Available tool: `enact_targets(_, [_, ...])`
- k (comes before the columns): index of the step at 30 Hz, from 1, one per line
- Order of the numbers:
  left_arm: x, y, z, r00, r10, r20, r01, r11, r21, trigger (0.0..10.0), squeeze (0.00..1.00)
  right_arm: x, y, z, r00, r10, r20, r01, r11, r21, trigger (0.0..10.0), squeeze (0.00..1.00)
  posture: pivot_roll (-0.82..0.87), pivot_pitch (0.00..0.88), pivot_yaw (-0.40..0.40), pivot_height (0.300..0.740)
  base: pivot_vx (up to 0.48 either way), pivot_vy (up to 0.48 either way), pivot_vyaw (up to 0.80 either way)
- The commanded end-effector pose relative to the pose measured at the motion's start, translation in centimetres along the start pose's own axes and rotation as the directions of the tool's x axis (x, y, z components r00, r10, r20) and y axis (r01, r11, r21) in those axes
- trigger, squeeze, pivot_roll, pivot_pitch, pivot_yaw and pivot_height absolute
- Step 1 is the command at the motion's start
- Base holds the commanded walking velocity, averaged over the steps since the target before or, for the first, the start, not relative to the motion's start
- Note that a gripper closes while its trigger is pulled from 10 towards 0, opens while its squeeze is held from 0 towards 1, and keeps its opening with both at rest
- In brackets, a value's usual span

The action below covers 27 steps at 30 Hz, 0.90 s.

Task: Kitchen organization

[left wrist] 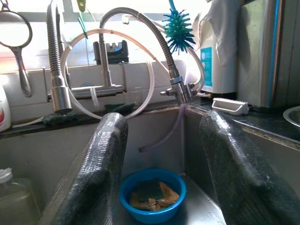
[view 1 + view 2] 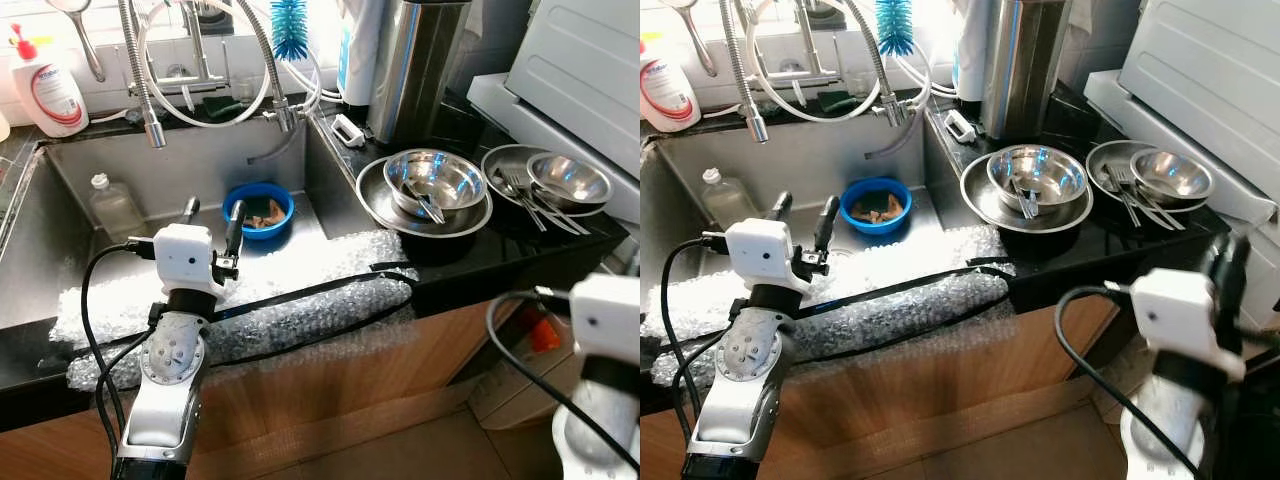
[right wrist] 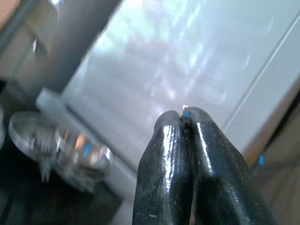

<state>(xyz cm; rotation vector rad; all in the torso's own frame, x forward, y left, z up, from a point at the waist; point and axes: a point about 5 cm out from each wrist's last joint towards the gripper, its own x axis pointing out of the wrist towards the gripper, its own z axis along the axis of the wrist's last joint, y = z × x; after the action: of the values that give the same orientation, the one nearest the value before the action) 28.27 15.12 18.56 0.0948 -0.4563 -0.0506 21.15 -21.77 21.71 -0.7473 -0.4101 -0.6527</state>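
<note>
Left eye view: left gripper [image 2: 211, 228] spread wide, empty, near sink [image 2: 60, 250] edge; blue bowl [image 2: 258, 211] just beyond. Right gripper [image 3: 186, 123] pinched closed, empty, right of counter. Best straddling bowl rim before closing.

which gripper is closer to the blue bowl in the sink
Left. The left gripper hangs open over the sink's front edge, just short of the blue bowl. The right gripper, shut, is far off beyond the counter's right end.
</note>
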Motion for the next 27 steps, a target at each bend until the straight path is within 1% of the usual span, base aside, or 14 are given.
enact_targets(1, [0.2,0.0,0.2,1.0,0.001,0.015,-0.001,1.0,0.001,10.0,0.0,0.5,-0.4,1.3,0.998,-0.006,0.058,0.005,1.0,0.012,10.0,0.0,0.03,0.063,-0.031,0.74,0.0,0.0,0.0])
enact_targets(3, [0.2,0.0,0.2,1.0,0.002,0.016,-0.002,1.0,0.001,10.0,0.0,1.9,0.2,3.5,0.985,0.032,0.167,-0.044,0.996,0.073,10.0,0.0,0.02,0.062,-0.031,0.74,0.0,0.0,0.0])
enact_targets(5, [0.2,0.0,0.2,1.0,0.002,0.017,-0.002,1.0,0.0,10.0,0.0,2.2,0.4,4.0,0.981,0.049,0.189,-0.069,0.993,0.1,10.0,0.0,0.02,0.062,-0.031,0.74,0.0,0.0,0.0])
enact_targets(6, [0.2,0.0,0.2,1.0,0.003,0.017,-0.003,1.0,0.0,10.0,0.0,2.8,1.2,4.7,0.979,0.083,0.189,-0.124,0.968,0.218,10.0,0.0,0.02,0.06,-0.033,0.74,0.0,0.0,0.0])
enact_targets(7, [0.2,0.0,0.2,1.0,0.003,0.017,-0.003,1.0,0.0,10.0,0.0,2.8,1.2,4.7,0.979,0.083,0.189,-0.124,0.968,0.218,10.0,0.0,0.02,0.06,-0.033,0.74,0.0,0.0,0.0])
enact_targets(10, [0.2,0.0,0.2,1.0,0.008,0.019,-0.008,1.0,0.0,10.0,0.0,4.0,2.9,7.1,0.963,0.166,0.213,-0.255,0.816,0.519,10.0,0.0,0.03,0.059,-0.037,0.74,0.0,0.0,0.0])
enact_targets(11, [0.3,0.0,0.2,1.0,0.012,0.02,-0.012,1.0,0.002,10.0,0.0,4.0,3.9,8.4,0.928,0.24,0.284,-0.366,0.726,0.582,10.0,0.0,0.03,0.058,-0.037,0.74,0.0,0.0,0.0])
enact_targets(13, [0.3,0.0,0.2,1.0,0.012,0.02,-0.012,1.0,0.002,10.0,0.0,4.0,3.9,8.4,0.928,0.24,0.284,-0.366,0.726,0.582,10.0,0.0,0.03,0.058,-0.037,0.74,0.0,0.0,0.0])
enact_targets(14, [0.3,0.1,0.2,1.0,0.014,0.02,-0.014,1.0,0.004,10.0,0.0,3.6,4.8,9.0,0.894,0.302,0.331,-0.448,0.63,0.635,10.0,0.0,0.04,0.06,-0.04,0.74,0.0,0.0,0.0])
enact_targets(15, [0.3,0.1,0.2,1.0,0.014,0.02,-0.014,1.0,0.004,10.0,0.0,3.6,4.8,9.0,0.894,0.302,0.331,-0.448,0.63,0.635,10.0,0.0,0.04,0.06,-0.04,0.74,0.0,0.0,0.0])
enact_targets(17, [0.2,0.1,0.2,1.0,0.016,0.019,-0.016,1.0,0.006,10.0,0.0,3.1,5.7,9.2,0.879,0.344,0.331,-0.467,0.48,0.742,10.0,0.0,0.04,0.062,-0.041,0.74,0.0,0.0,0.0])
enact_targets(19, [0.2,0.1,0.2,1.0,0.016,0.018,-0.016,1.0,0.007,10.0,0.0,3.1,5.8,9.3,0.873,0.356,0.334,-0.472,0.443,0.762,10.0,0.0,0.04,0.062,-0.041,0.74,0.0,0.0,0.0])
enact_targets(24, [0.0,0.3,0.2,1.0,0.02,0.016,-0.02,1.0,0.011,10.0,0.0,2.6,6.5,10.0,0.812,0.406,0.419,-0.526,0.2,0.827,10.0,0.0,0.05,0.067,-0.039,0.74,0.0,0.0,0.0])
enact_targets(27, [-0.1,0.5,0.2,1.0,0.021,0.015,-0.021,1.0,0.017,10.0,0.0,1.9,6.7,11.0,0.75,0.42,0.511,-0.561,-0.005,0.828,10.0,0.0,0.05,0.064,-0.038,0.74,0.0,0.0,0.0])
